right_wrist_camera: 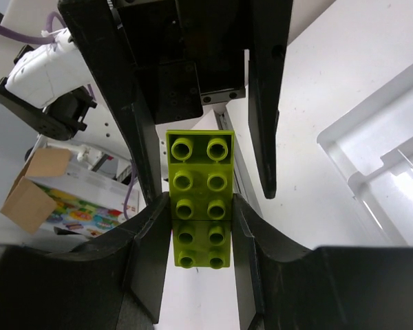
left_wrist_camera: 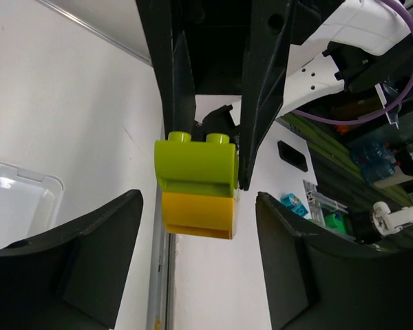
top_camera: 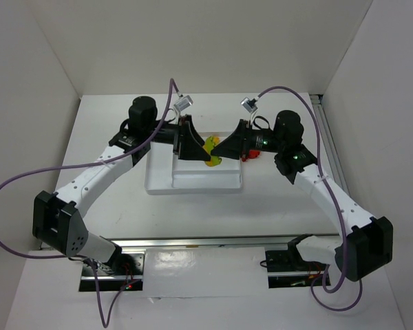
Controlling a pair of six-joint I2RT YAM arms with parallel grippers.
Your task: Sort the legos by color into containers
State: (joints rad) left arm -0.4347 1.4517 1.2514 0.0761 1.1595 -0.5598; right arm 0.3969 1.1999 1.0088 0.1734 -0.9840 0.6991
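Observation:
My right gripper (right_wrist_camera: 201, 240) is shut on the sides of a lime green brick (right_wrist_camera: 199, 185). In the left wrist view the same lime brick (left_wrist_camera: 196, 161) has a yellow brick (left_wrist_camera: 198, 214) stuck under it. My left gripper (left_wrist_camera: 199, 275) is open, its fingers (left_wrist_camera: 69, 261) wide apart either side of the stack and not touching it. In the top view both grippers, left (top_camera: 191, 146) and right (top_camera: 228, 147), meet over the far edge of the white tray (top_camera: 193, 182) with the lime and yellow stack (top_camera: 212, 150) between them.
Small red pieces (top_camera: 248, 155) lie by the tray's far right corner, under the right gripper. The tray's edge shows in the left wrist view (left_wrist_camera: 17, 199) and its ribs in the right wrist view (right_wrist_camera: 385, 172). White walls enclose the table on three sides.

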